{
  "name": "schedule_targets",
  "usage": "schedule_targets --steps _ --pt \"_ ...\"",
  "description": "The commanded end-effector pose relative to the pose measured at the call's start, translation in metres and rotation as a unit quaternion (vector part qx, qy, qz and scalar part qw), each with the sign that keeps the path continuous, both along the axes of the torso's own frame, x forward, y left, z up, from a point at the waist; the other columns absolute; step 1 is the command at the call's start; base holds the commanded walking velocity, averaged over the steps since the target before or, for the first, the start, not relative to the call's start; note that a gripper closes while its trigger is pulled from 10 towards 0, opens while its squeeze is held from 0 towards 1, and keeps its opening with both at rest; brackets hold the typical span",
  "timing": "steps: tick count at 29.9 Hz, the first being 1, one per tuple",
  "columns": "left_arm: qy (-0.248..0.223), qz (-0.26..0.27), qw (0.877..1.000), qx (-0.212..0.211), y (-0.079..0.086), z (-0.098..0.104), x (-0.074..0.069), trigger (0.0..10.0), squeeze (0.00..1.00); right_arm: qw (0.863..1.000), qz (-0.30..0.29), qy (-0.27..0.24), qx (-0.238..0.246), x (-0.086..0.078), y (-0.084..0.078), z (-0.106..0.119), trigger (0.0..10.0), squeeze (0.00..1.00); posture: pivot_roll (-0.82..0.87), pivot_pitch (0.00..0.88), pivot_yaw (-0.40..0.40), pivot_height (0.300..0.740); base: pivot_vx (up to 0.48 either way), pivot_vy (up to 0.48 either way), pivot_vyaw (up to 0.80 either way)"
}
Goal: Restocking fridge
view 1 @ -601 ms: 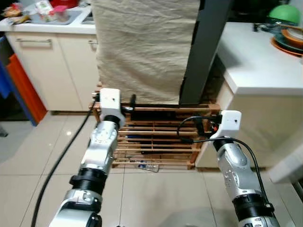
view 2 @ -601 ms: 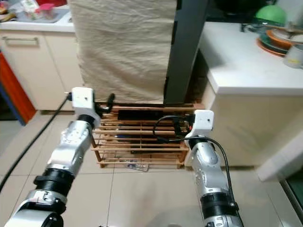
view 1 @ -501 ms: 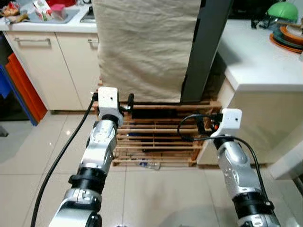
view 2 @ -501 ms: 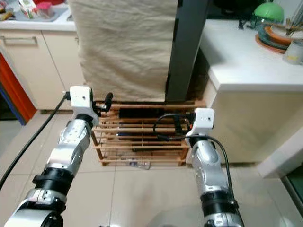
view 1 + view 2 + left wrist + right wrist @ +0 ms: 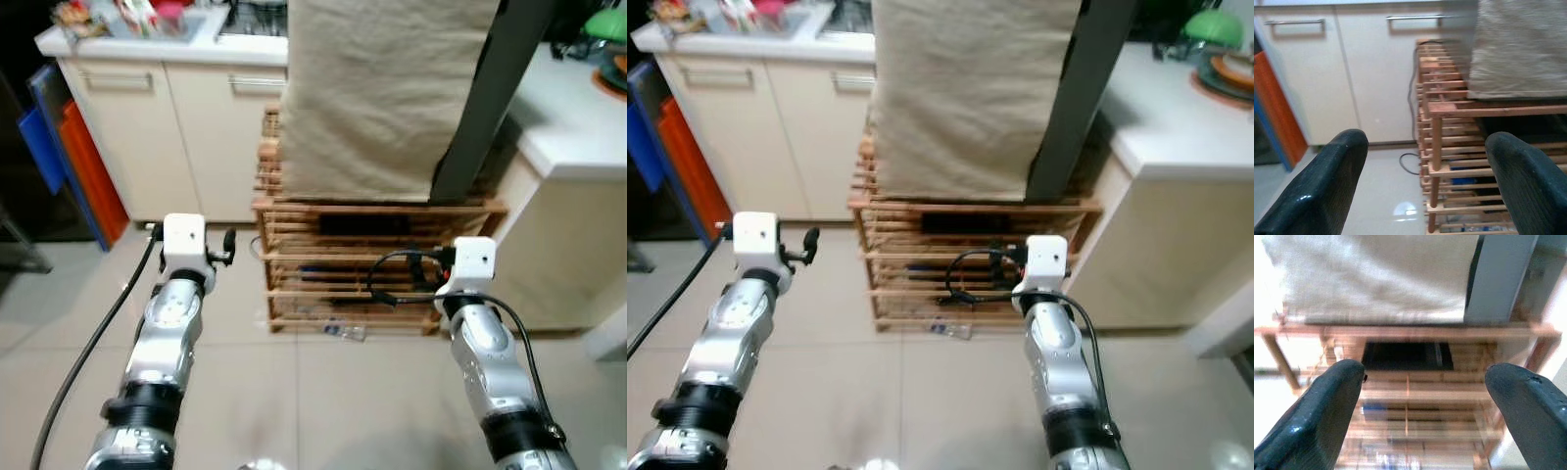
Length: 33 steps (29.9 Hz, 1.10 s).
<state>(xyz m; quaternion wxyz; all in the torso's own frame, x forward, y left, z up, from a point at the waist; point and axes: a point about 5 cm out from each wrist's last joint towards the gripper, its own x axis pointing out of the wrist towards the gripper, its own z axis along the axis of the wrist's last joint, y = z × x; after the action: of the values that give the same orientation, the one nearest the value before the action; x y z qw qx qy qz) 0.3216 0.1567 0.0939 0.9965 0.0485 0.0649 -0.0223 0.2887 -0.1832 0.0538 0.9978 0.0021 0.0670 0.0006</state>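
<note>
A slatted wooden rack (image 5: pixel 377 264) stands on the tiled floor, with something tall draped in beige cloth (image 5: pixel 377 88) on top of it. A dark grey upright panel (image 5: pixel 485 98) rises along the cloth's right side. My left gripper (image 5: pixel 1425 142) is open and holds nothing; it hovers left of the rack, facing the rack's corner post and the cream cabinets (image 5: pixel 167 127). My right gripper (image 5: pixel 1425 372) is also open and bare, pointing straight at the rack's front and a dark flat item (image 5: pixel 1405 356) on its upper shelf.
A white counter (image 5: pixel 578 127) with a green bowl (image 5: pixel 607 22) stands to the right. Orange and blue boards (image 5: pixel 73 162) lean at the far left. A clear bottle (image 5: pixel 343 331) lies on the floor under the rack. A black cable (image 5: pixel 1408 164) trails beside the rack.
The whole view has swung left, so the rack and cloth now sit further right. My left arm now faces the cabinet beside the rack. Both grippers stay open.
</note>
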Motion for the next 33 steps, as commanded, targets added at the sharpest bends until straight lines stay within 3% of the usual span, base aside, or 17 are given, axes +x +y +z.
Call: schedule_targets --steps 1,12,22,28,33 --pt "-0.022 -0.017 1.000 0.005 -0.002 0.011 0.003 10.0 0.00 0.999 0.016 -0.030 -0.002 0.003 0.006 0.010 10.0 0.00 -0.07 0.000 0.005 0.740 0.000 0.000 0.00" --pt "-0.020 -0.024 0.999 0.006 -0.010 0.016 0.011 10.0 0.00 0.998 0.049 -0.043 -0.013 -0.008 0.010 0.010 10.0 0.00 -0.09 0.000 0.024 0.740 0.395 0.000 0.00" --pt "-0.019 -0.034 0.999 0.003 -0.017 0.014 0.010 10.0 0.00 0.998 0.046 -0.042 -0.015 -0.006 0.009 0.009 10.0 0.00 -0.09 0.000 0.021 0.740 0.435 0.000 0.00" --pt "-0.035 -0.045 0.998 0.012 -0.022 0.023 0.017 10.0 0.00 0.998 0.048 -0.048 -0.007 0.001 0.013 0.014 10.0 0.00 -0.07 0.000 -0.006 0.740 0.309 0.362 0.00" --pt "-0.051 -0.034 0.998 -0.007 -0.017 0.029 0.017 10.0 0.00 0.999 0.018 -0.040 0.015 0.004 0.004 0.013 10.0 0.00 -0.06 0.000 -0.018 0.740 0.254 0.406 0.00"
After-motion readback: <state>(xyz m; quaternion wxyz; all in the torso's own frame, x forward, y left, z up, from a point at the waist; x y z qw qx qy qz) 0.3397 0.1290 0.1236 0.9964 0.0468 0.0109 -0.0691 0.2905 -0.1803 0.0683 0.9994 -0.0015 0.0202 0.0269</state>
